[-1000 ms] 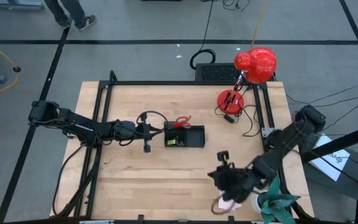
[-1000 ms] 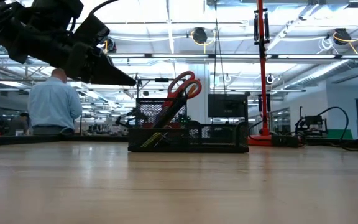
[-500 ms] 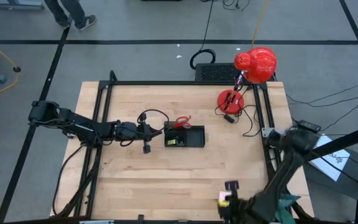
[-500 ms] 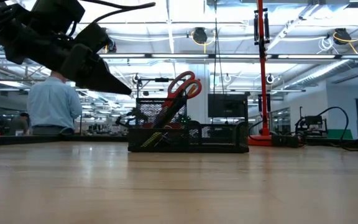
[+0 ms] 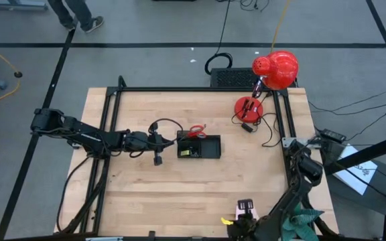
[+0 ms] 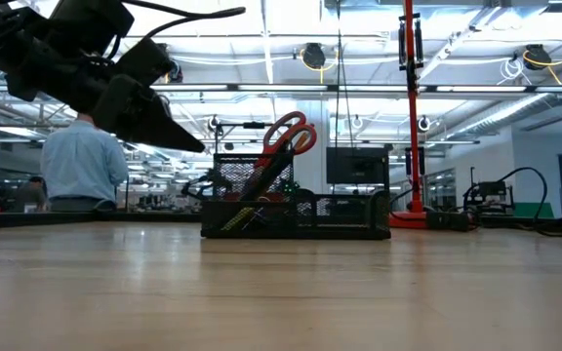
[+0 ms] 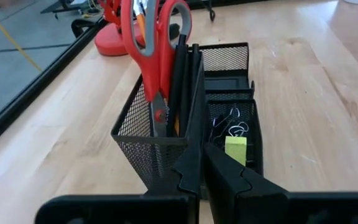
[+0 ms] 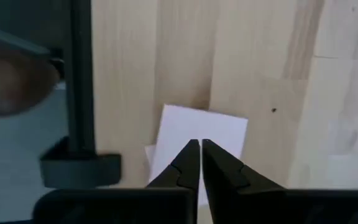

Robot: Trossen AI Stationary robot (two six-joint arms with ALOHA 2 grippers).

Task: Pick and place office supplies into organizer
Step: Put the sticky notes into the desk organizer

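Observation:
The black mesh organizer stands mid-table. Red-handled scissors and black pens stand upright in its tall cup. Clips and a small yellow piece lie in a low compartment. My left gripper is shut and hangs slanting down just left of the tall cup, touching nothing that I can see. My right gripper is at the table's near edge. It points down, fingers together, over a pale sticky-note pad lying flat on the wood. My right gripper comes from above with its fingertips over the middle of the sticky-note pad. The pad lies flat on the table. I cannot tell whether the tips touch it.
A red desk lamp and its round base with a cable stand at the far right. A black frame rail runs close beside the pad. A teal bundle lies at the near right corner. A person stands beyond the table.
My right gripper has swung toward the table's near edge, sunk, and tipped until it points almost straight down over the pad. My left gripper has tipped its fingertips a little lower beside the organizer without shifting place.

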